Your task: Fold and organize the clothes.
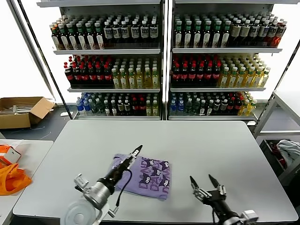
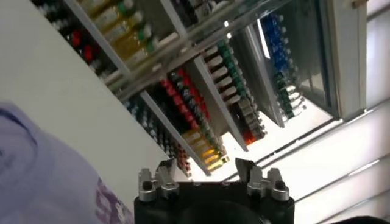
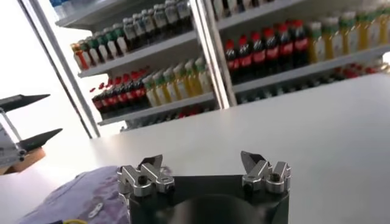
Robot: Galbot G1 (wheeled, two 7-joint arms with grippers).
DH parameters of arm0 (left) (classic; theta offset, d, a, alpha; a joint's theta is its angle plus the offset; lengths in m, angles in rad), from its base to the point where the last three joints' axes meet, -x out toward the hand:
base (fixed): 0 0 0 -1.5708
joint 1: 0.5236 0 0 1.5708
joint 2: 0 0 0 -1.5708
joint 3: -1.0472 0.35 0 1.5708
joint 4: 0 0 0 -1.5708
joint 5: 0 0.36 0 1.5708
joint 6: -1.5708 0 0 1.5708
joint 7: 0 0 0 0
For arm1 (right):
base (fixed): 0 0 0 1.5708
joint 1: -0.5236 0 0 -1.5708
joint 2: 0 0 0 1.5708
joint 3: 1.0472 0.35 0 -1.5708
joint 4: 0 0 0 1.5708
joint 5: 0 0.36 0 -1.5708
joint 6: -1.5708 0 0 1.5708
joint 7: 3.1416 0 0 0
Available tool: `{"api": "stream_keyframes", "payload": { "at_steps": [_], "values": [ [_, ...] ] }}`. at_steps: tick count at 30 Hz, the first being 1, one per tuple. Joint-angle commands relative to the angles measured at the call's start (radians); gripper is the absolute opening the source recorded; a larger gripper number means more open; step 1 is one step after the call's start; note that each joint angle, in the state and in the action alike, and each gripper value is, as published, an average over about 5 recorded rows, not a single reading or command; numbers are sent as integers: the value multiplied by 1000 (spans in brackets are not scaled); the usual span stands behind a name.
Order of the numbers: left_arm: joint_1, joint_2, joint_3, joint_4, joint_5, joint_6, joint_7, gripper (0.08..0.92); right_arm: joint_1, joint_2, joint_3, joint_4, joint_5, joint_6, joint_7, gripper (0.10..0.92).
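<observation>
The lavender T-shirt [image 1: 144, 175] shows a dark purple-and-white print, lying on a pale grey counter [image 1: 197, 145], with an orange fabric item [image 1: 10, 178] and a brown cardboard box [image 1: 21, 110] aside.

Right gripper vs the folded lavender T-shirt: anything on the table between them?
Nothing: in the head view, only bare grey table lies between the open right gripper and the lavender T-shirt.

the head camera looks down from high up at the grey table [image 1: 197, 140] and the drink shelves [image 1: 161, 61] behind, while both wrist cameras sit low and close over the table, tipped up at those same shelves [image 3: 183, 67].
</observation>
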Motion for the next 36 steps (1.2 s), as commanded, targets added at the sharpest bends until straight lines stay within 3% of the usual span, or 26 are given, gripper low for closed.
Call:
{"api": "stream_keyframes", "payload": {
  "at_steps": [1,5,11,21,29,36],
  "values": [
    [64,102,-241,-26,232,-34,86,708,327,48,-385,-109,8,-257,248,823],
    [106,80,-294,-51,215,-37,89,802,364,78,-448,-151,-11,-326,332,823],
    [146,25,-305,-119,133,-38,71,822,326,81,-470,-138,-78,-345,345,785],
    [130,-16,-288,-217,-25,-20,23,822,267,71,-410,-103,-152,-345,343,498],
    [136,-16,-282,-254,-118,-8,-21,823,222,-36,-220,-66,-380,-346,102,273],
    [140,-13,-277,-255,-124,-5,-27,823,224,-114,-128,-77,-433,-344,19,110]
  ]
}}
